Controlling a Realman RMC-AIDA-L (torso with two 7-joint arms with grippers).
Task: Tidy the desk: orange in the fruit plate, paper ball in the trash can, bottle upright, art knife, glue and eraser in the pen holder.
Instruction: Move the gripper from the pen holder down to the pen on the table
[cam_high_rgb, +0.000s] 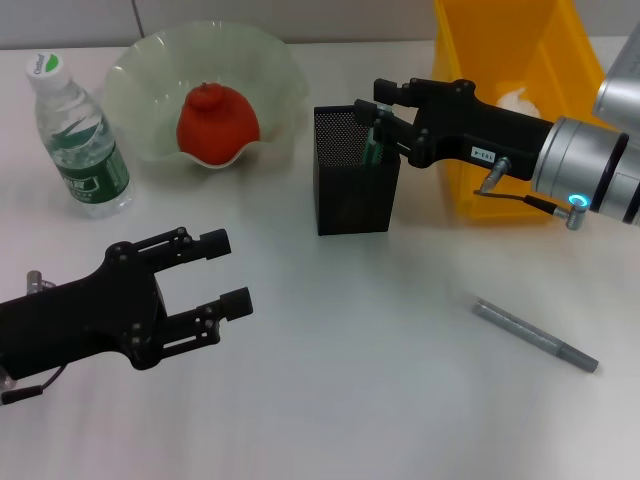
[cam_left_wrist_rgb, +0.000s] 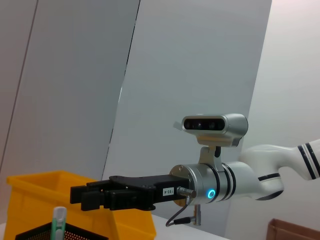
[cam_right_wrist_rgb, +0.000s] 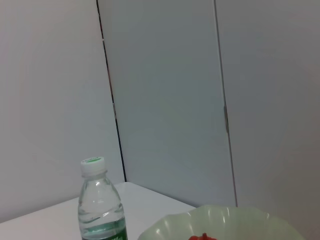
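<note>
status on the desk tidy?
Right gripper over pen holder, green item inside holder. Left gripper open, idle. Art knife still on desk, unobstructed.

The right tool (cam_high_rgb: 372, 110) covers the top of the green-and-white stick (cam_high_rgb: 370, 145) inside the black mesh pen holder (cam_high_rgb: 355, 185). Behind the holder, the yellow plastic bin (cam_high_rgb: 500, 60) is cut by the head view's top edge, its white contents (cam_high_rgb: 515, 98) indistinct.

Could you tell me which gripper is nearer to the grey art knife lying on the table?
Right. The right gripper is over the pen holder, behind the art knife; the left gripper is open, far across the table.
</note>
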